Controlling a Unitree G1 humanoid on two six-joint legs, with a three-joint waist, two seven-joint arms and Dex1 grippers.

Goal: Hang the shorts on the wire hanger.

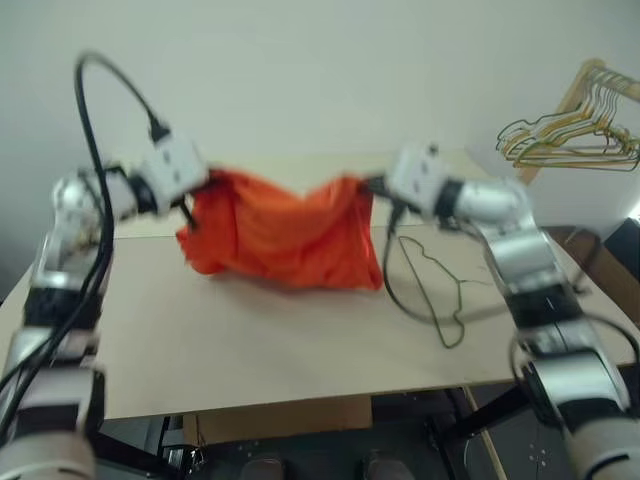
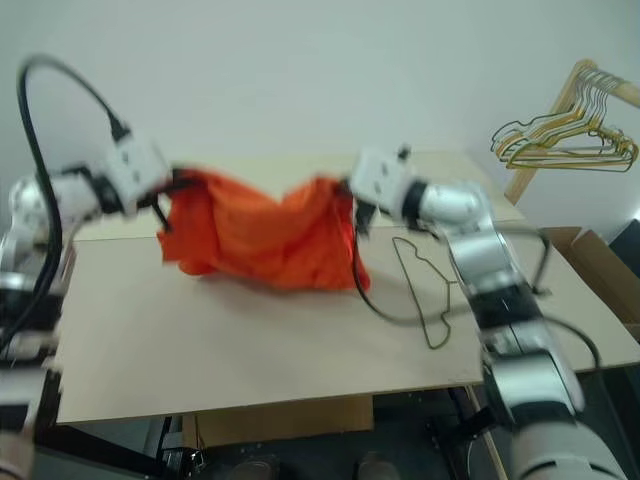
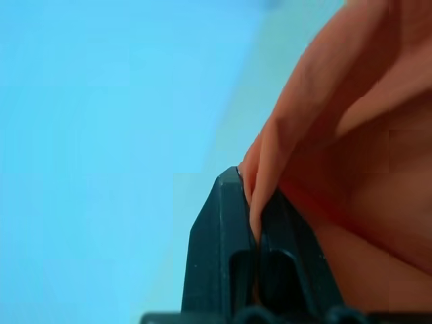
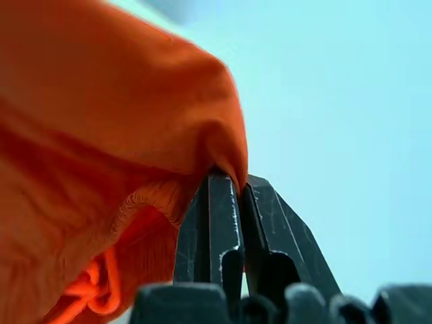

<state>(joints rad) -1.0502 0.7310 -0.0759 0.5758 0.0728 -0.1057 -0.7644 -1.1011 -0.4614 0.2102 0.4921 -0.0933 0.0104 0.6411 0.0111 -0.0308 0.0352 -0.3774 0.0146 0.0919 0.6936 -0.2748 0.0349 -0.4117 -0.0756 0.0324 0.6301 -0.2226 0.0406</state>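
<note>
The bright orange shorts (image 1: pixel 280 232) hang stretched between my two grippers above the table, sagging in the middle, with the lower edge close to the tabletop. My left gripper (image 1: pixel 200 185) is shut on the left edge of the shorts (image 3: pixel 317 135), fabric pinched between its black fingers (image 3: pixel 219 243). On the right edge, my right gripper (image 1: pixel 368 185) is shut on the shorts (image 4: pixel 101 135) near the gathered waistband. The thin wire hanger (image 1: pixel 432 290) lies flat on the table to the right of the shorts, beneath my right forearm, hook toward the right.
The tan table (image 1: pixel 240 340) spreads wide in front of the shorts. A bunch of gold and dark-green hangers (image 1: pixel 575 135) hangs on a wooden rack at the far right. A cardboard box (image 2: pixel 600 270) stands beside the table's right edge.
</note>
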